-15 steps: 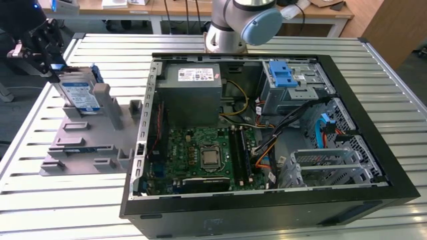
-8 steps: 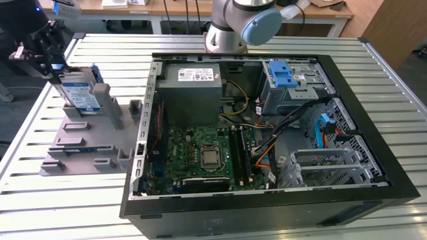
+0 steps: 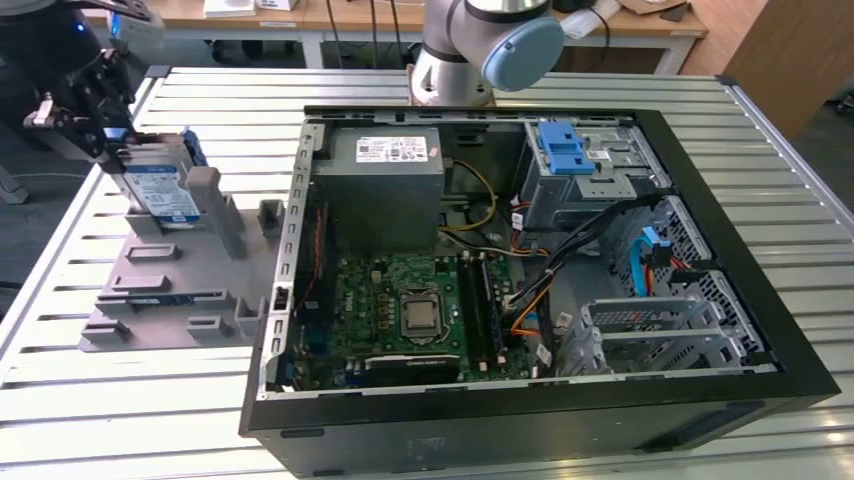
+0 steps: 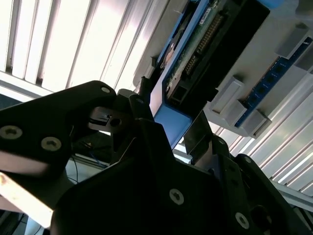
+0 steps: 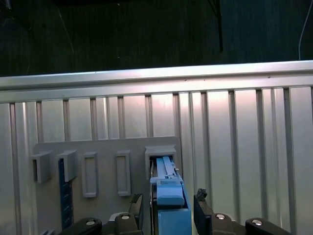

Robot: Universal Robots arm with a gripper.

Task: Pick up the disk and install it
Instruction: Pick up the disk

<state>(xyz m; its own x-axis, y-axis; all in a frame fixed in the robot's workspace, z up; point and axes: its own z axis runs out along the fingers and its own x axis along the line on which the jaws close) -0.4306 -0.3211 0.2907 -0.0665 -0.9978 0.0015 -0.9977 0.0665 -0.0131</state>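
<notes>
Disk [image 3: 164, 192] stood upright in slot of grey holder [image 3: 167, 290] on slatted surface [image 3: 120, 400], at exterior view's left, beside open computer case [image 3: 534, 425]. Jaws sat narrow, flanking disk's top edge, blue bracket [image 5: 171, 215] between them; could not tell whether they gripped it.

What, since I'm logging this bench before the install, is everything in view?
table: one, silver slats, under everything
computer case: one, black, open, centre to the exterior view's right
power supply: one, grey, in the case's far corner
motherboard: one, green, on the case floor
drive cage: one, grey metal with a blue latch, inside the case
cables: several, mixed colours, inside the case
holder block: one, grey, at the exterior view's left
disk: one, silver in a blue bracket, on edge at the holder block
arm: one, grey and blue, behind the case
tool: one, black, at the disk's upper end
</notes>
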